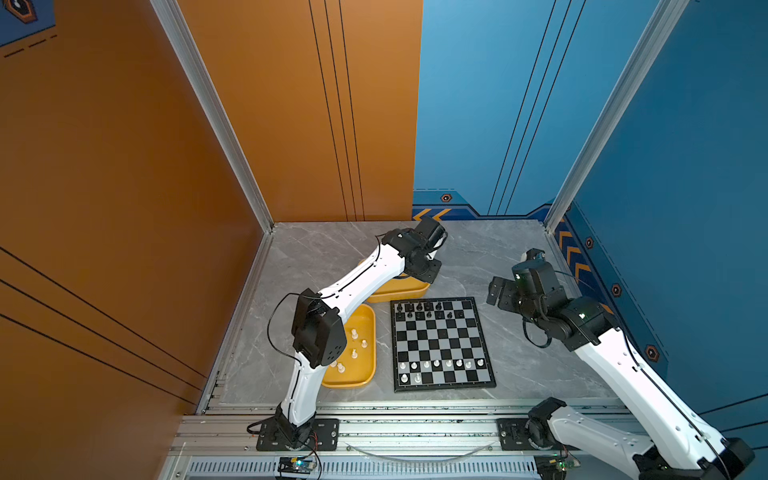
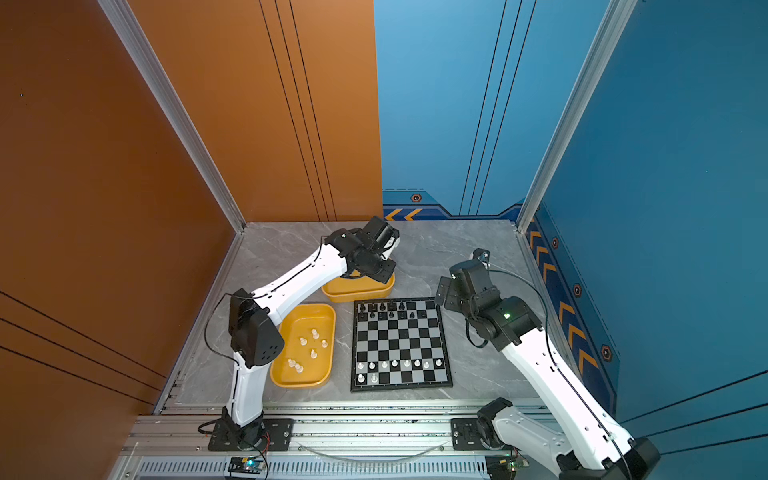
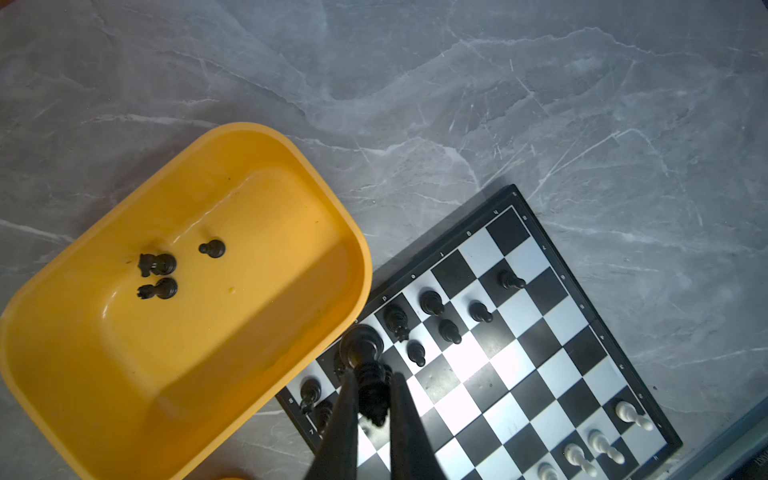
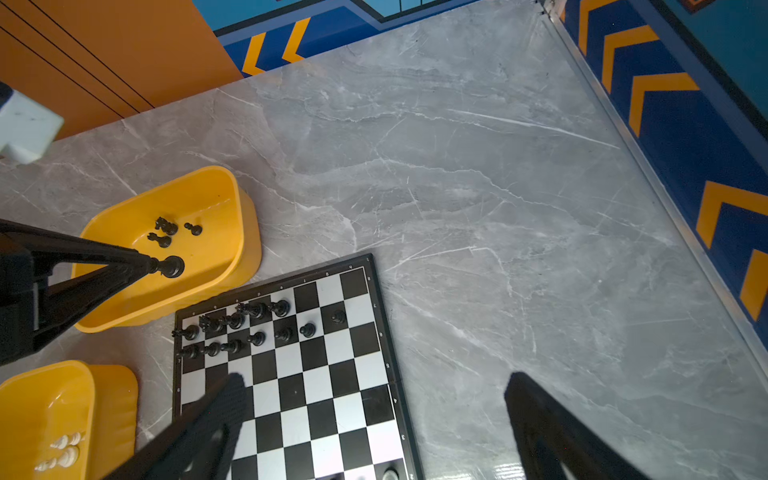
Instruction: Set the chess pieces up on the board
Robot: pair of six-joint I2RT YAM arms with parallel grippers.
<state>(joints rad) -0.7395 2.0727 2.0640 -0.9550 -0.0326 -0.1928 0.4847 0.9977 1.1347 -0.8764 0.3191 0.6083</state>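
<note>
The black-and-silver board [image 1: 441,345] [image 2: 400,345] lies mid-table. Black chess pieces [image 4: 249,324] fill part of its two far rows, and white chess pieces [image 1: 440,364] stand along its near rows. My left gripper [image 3: 371,384] is shut on a black piece [image 3: 361,347] [image 4: 172,267], held above the far yellow tray [image 3: 249,126] beside the board's far left corner. Three more black pieces [image 3: 160,266] lie in that tray. My right gripper [image 4: 376,386] hangs open and empty over the board's right edge.
A second yellow tray [image 1: 372,332] [image 2: 333,332] left of the board holds several white pieces [image 1: 354,345]. Grey marble tabletop [image 4: 498,208] stretches right of and behind the board. Walls and aluminium posts close in the back and sides.
</note>
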